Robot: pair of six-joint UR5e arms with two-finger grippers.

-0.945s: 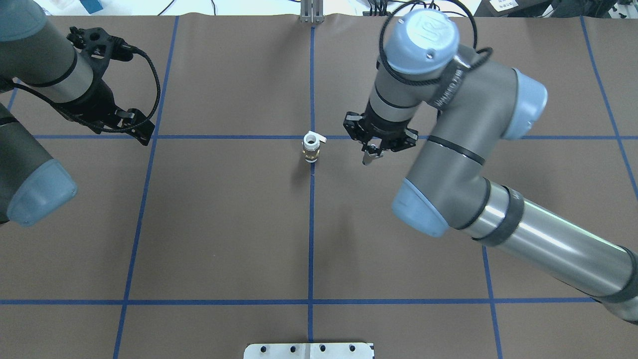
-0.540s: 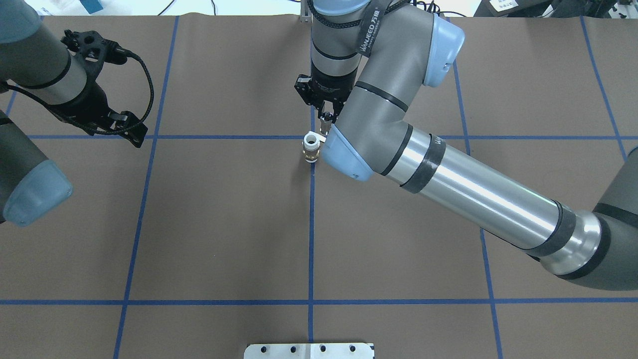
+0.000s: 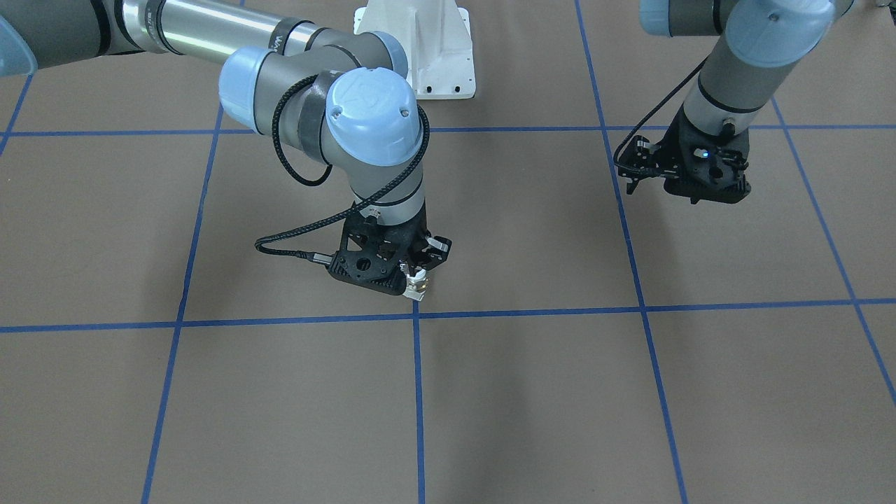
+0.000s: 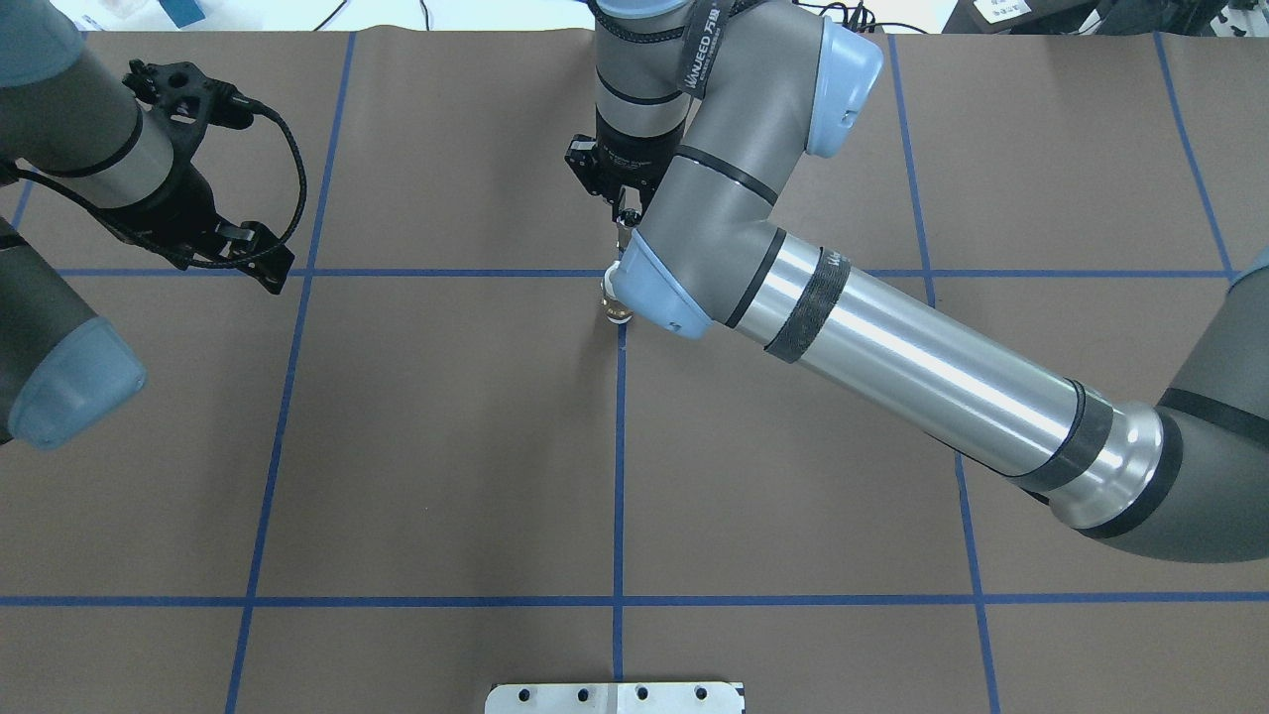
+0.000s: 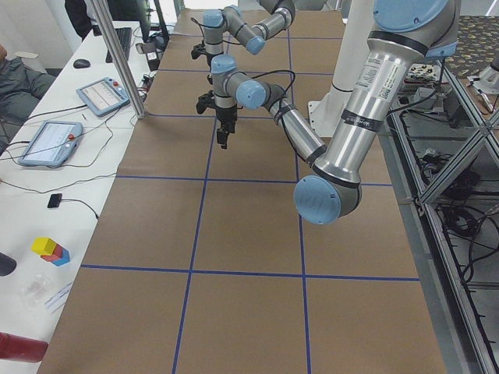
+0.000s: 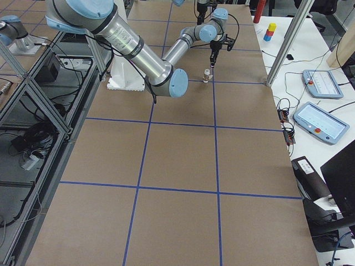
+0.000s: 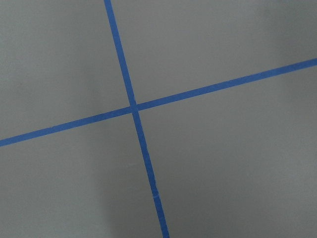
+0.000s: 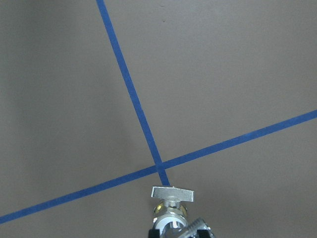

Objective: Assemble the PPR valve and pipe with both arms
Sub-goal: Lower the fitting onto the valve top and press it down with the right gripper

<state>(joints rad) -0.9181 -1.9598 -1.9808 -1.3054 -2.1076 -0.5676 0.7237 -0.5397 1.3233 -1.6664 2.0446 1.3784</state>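
Observation:
The white and brass valve piece (image 4: 614, 309) stands upright on the table's centre line, mostly hidden under my right arm's elbow in the overhead view. It also shows in the front view (image 3: 418, 285), the right side view (image 6: 206, 75) and the right wrist view (image 8: 171, 206), where its flat handle faces the camera. My right gripper (image 4: 622, 230) holds a short pipe piece and hangs just beyond and above the valve, close to its handle (image 3: 413, 274). My left gripper (image 4: 266, 260) looks open and empty, far to the left over bare table (image 3: 633, 171).
The brown table cover carries a grid of blue tape lines (image 4: 618, 476). The white robot base plate (image 4: 615, 697) sits at the near edge, also seen in the front view (image 3: 434, 56). Tablets lie on the side bench (image 6: 319, 83).
My right arm has swung left, from the valve's right side to just beyond it, and its elbow now covers most of the valve. The left arm has barely shifted.

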